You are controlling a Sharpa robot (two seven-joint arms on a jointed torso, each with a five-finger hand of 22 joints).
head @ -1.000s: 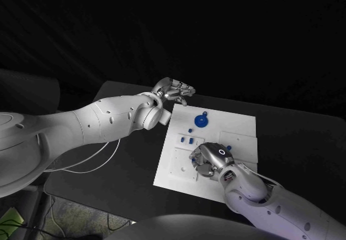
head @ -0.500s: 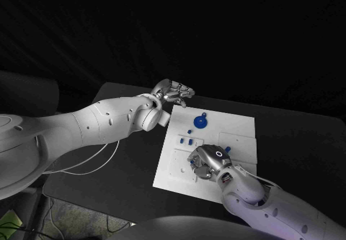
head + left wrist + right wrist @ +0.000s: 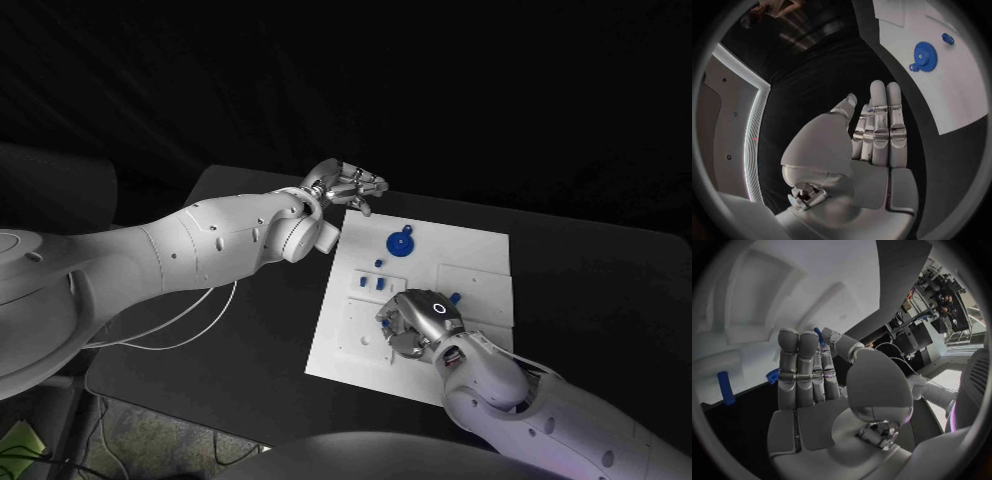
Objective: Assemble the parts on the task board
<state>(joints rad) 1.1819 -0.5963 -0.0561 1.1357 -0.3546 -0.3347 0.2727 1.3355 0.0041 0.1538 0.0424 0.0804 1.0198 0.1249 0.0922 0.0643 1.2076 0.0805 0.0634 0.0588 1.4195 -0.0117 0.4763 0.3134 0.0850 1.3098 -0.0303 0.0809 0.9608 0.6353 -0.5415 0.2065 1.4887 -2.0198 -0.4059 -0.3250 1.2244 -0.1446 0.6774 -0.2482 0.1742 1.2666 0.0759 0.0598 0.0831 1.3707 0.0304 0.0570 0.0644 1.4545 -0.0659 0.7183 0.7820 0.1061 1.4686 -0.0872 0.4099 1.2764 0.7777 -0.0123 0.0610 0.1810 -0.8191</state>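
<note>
The white task board (image 3: 479, 252) lies in the middle of the table. A blue gear (image 3: 401, 241) sits near its far end, with small blue parts (image 3: 374, 283) on its left side. My right hand (image 3: 420, 322) hovers low over the board's near half, and a slim blue part (image 3: 819, 335) shows between its thumb and a fingertip, seemingly pinched. The right wrist view has another blue peg (image 3: 725, 387) lying on the board. My left hand (image 3: 346, 183) hangs off the board's far left corner, fingers straight and holding nothing. The gear (image 3: 926, 55) lies beyond those fingertips (image 3: 879, 90).
The black table (image 3: 245, 330) surrounds the board on all sides. A white cable (image 3: 202, 320) loops over the table's left part under my left arm. A raised white panel (image 3: 476, 280) sits on the board's right side.
My right hand has slid a little toward the board's near left, taking the slim blue part with it. The left arm has stayed put.
</note>
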